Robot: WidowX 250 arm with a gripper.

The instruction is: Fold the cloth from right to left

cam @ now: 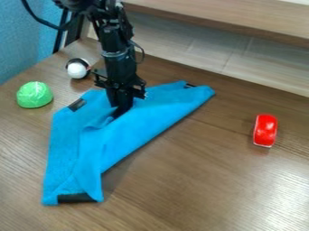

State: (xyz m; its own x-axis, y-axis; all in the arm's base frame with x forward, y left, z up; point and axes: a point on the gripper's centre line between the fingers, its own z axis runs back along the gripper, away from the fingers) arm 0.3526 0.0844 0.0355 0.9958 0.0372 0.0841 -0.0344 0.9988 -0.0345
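Free passage runs between the cloth and red object; the arm blocks overhead.

Pale glare whitens the table at lower right, shadows soft.

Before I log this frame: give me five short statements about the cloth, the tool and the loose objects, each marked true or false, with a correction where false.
1. The tool is down at the blue cloth. True.
2. The green object lies on top of the cloth. False: it is on the table, beside the cloth.
3. The red object is right of the cloth in the picture. True.
4. The cloth is spread flat, without a crease. False: it is bunched and creased by the tool.
5. A black strip shows at the cloth's near edge. True.
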